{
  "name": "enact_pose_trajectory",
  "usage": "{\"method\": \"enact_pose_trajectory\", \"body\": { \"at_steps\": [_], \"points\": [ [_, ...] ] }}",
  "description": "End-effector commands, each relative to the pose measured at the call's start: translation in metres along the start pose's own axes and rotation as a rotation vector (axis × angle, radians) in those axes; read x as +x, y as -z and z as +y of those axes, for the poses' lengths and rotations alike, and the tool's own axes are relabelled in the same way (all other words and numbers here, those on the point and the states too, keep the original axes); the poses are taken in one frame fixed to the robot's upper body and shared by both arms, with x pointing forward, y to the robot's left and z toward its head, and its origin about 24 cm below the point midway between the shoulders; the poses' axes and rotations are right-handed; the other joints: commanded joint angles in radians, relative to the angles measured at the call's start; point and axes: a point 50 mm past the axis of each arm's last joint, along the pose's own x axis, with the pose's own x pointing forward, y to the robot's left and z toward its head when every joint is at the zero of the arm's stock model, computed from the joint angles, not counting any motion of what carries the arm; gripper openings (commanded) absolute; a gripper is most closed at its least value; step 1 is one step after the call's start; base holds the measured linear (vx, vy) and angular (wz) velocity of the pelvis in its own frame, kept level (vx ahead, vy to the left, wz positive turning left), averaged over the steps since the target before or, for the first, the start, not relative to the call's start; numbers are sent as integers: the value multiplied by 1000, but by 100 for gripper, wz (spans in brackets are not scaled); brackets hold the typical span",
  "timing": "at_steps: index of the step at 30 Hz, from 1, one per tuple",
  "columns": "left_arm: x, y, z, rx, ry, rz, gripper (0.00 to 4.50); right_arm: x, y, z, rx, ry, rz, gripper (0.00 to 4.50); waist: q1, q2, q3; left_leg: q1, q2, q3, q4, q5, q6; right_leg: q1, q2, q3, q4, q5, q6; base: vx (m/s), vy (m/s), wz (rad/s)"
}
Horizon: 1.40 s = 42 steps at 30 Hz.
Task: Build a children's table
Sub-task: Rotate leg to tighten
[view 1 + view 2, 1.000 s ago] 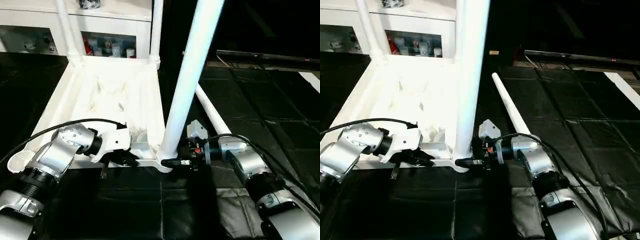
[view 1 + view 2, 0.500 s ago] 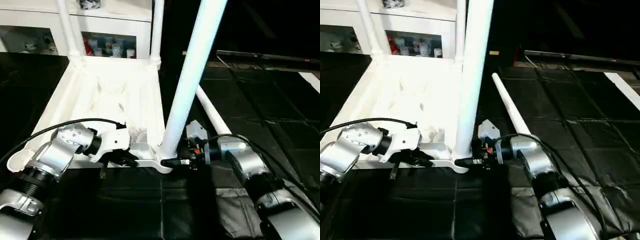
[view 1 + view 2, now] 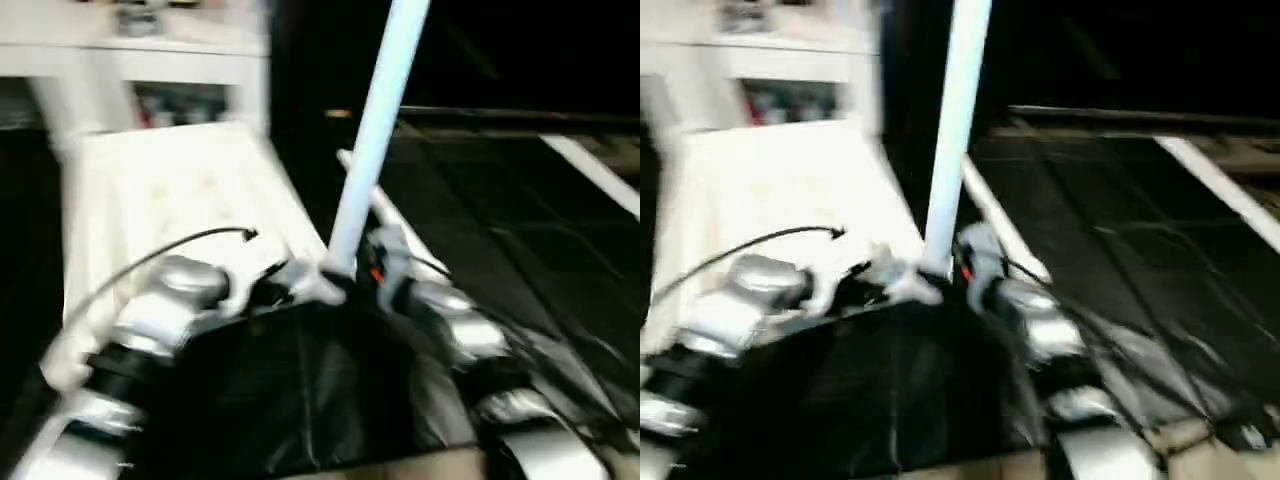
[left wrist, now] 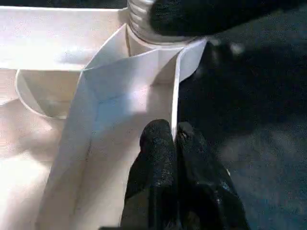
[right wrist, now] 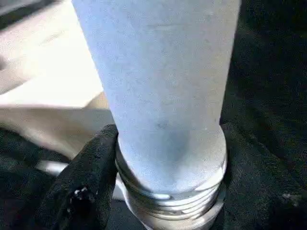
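The right hand (image 5: 163, 191) holds the leg (image 3: 375, 140) at its threaded end, mid-frame. The left hand (image 4: 173, 139) pinches the table top's (image 4: 57, 43) thin wall, left of center.

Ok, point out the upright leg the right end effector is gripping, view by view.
Left eye view: the upright leg rises from centre to the top edge.
Right eye view: just left of centre, rising to the top.
Left wrist view: its threaded base at the top.
Right wrist view: the large central column.
Shared landmark: the corner socket under its threaded end.
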Motion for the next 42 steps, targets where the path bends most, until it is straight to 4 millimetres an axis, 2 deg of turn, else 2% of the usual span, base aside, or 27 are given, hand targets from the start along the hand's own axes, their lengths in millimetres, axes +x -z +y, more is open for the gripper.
{"method": "enact_pose_trajectory", "body": {
  "at_steps": [1,3,7,8,9,13,19,22,23,25,26,27,28,29,30,32,33,35,37,39,42],
  "points": [
    [5,-39,-18,54,16,-137,0,15,35,31,106,-55,158,276,-4,31,-53,2,54,-36,-85,-471,-64,33,-108,54,-106,-483,-95,0,0,0],
    [5,-41,-21,53,-1,-132,0,19,33,34,115,-43,157,276,-13,25,-53,8,49,-33,-82,-496,-56,27,-108,56,-109,-451,-110,0,0,0],
    [2,-33,-17,79,-30,-81,0,21,30,37,108,-48,144,276,-12,25,-49,12,44,-27,-78,-476,-37,19,-111,62,-117,-477,-108,0,0,0],
    [1,-32,-16,77,-37,-76,0,21,29,37,112,-49,141,276,-14,23,-50,8,44,-28,-79,-468,-35,22,-110,62,-114,-469,-110,0,0,0],
    [0,-30,-14,74,-45,-71,0,21,29,37,116,-49,138,332,-13,24,-50,8,45,-28,-80,-463,-35,22,-110,62,-113,-464,-110,0,0,0],
    [-3,-27,-9,67,-63,-59,0,21,28,34,124,-49,121,365,-10,27,-50,14,45,-24,-79,-454,-30,16,-109,67,-112,-439,-121,0,0,0],
    [-11,-17,0,114,-41,-52,0,8,20,16,64,-56,35,412,-9,26,-53,9,44,-23,-79,-439,-24,18,-109,67,-110,-423,-122,0,0,0],
    [-16,-9,1,153,10,-46,0,-6,15,6,26,-124,-17,439,1,22,-59,1,50,-14,-79,-353,-2,23,-105,75,-96,-322,-143,0,0,0],
    [-19,-5,1,191,62,-46,0,-16,12,0,-11,-166,-40,447,5,22,-60,0,49,-11,-78,-333,6,22,-104,77,-94,-306,-147,0,0,0],
    [-22,-3,1,218,94,-39,0,-28,8,-7,-56,-207,-57,447,13,21,-66,2,50,-6,-74,-304,15,20,-102,79,-91,-276,-154,0,0,0],
    [-23,-1,2,229,109,-36,0,-32,6,-10,-75,-224,-63,447,25,23,-66,3,52,2,-71,-259,22,15,-99,80,-86,-212,-174,0,0,0],
    [-25,1,2,240,138,-35,0,-37,2,-13,-93,-247,-72,447,27,23,-67,5,51,6,-70,-251,21,14,-98,81,-84,-199,-180,51,-28,14],
    [-27,3,2,241,160,-29,0,-42,-1,-15,-108,-268,-81,447,31,23,-69,3,51,10,-68,-231,26,19,-97,81,-79,-167,-186,54,-22,10],
    [-29,4,2,266,188,-34,0,-47,-5,-17,-122,-294,-88,447,34,23,-74,-7,53,11,-68,-188,30,28,-96,78,-68,-118,-188,54,-22,10],
    [-30,6,1,285,220,-36,0,-51,-8,-18,-145,-324,-89,447,35,23,-74,-9,54,11,-67,-159,32,27,-93,77,-62,-75,-193,0,0,0],
    [-34,11,2,328,277,-16,0,-61,-14,-19,-213,-418,-66,447,36,24,-75,-8,54,13,-65,-150,34,27,-94,78,-57,-47,-200,0,0,0],
    [-35,13,2,341,291,-9,0,-63,-15,-18,-231,-441,-57,447,41,23,-75,-10,52,13,-63,-154,43,31,-93,76,-59,-50,-194,0,0,0],
    [-36,16,3,357,322,9,0,-67,-17,-17,-274,-491,-30,447,45,24,-73,-6,55,15,-64,-162,40,26,-93,77,-60,-62,-197,0,0,0],
    [-38,17,3,372,366,7,0,-69,-19,-18,-319,-529,7,447,48,22,-71,-8,55,16,-66,-183,32,29,-96,76,-64,-109,-190,0,0,0],
    [-39,17,1,392,413,-1,0,-69,-20,-17,-362,-565,45,447,51,24,-69,-5,56,15,-67,-204,15,26,-98,76,-70,-165,-183,0,0,0],
    [-40,17,-2,430,476,10,0,-67,-20,-13,-395,-627,76,447,54,22,-68,-2,58,15,-68,-229,5,23,-98,77,-72,-200,-178,0,0,0]
  ]
}}
